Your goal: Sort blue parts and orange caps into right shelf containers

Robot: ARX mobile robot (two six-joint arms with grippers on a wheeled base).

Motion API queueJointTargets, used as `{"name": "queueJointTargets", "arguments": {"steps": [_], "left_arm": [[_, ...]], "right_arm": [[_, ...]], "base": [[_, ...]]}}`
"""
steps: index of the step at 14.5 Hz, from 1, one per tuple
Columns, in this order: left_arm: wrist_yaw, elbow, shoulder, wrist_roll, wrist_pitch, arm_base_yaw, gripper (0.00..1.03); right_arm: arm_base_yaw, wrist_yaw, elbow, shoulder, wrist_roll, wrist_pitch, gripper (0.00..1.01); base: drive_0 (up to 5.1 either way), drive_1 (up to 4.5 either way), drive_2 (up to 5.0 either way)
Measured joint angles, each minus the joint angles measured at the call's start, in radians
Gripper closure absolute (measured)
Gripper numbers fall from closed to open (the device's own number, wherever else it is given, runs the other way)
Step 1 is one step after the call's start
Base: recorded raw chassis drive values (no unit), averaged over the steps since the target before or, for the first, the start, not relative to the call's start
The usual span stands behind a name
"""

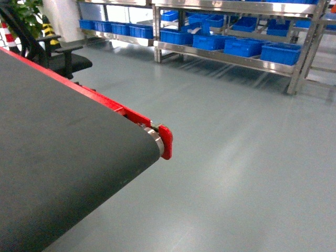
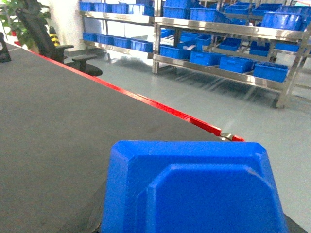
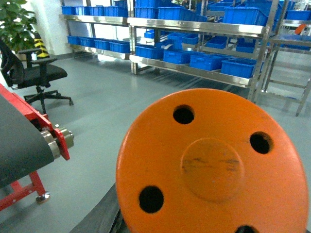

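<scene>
A blue part (image 2: 194, 189) with bevelled corners fills the bottom of the left wrist view, held close over the dark table's end. It hides my left gripper's fingers. An orange cap (image 3: 214, 165), a round disc with several holes, fills the right wrist view above the grey floor and hides my right gripper's fingers. Neither gripper shows in the head view. The steel shelf (image 1: 226, 56) stands across the floor at the back, with blue containers (image 1: 281, 52) in a row on its lower level.
A dark table (image 1: 63, 157) with a red frame ends at a red cap (image 1: 166, 140) on my left. A black office chair (image 1: 63, 58) and a striped cone (image 1: 48, 29) stand behind it. Grey floor (image 1: 236, 157) stretches to the shelf.
</scene>
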Motion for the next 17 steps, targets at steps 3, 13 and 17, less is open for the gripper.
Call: {"name": "queueJointTargets", "arguments": {"steps": [3,13,17], "left_arm": [[0.000,0.000,0.000,0.000,0.000,0.000,0.60],[0.000,0.000,0.000,0.000,0.000,0.000,0.60],[0.000,0.000,0.000,0.000,0.000,0.000,0.60]], "right_arm": [[0.000,0.000,0.000,0.000,0.000,0.000,0.58],[0.000,0.000,0.000,0.000,0.000,0.000,0.58],[0.000,0.000,0.000,0.000,0.000,0.000,0.58]], "base": [[-1.7,-1.66,-1.7],[-1.7,-1.66,-1.7],[-1.6,-1.61,-1.6]]}}
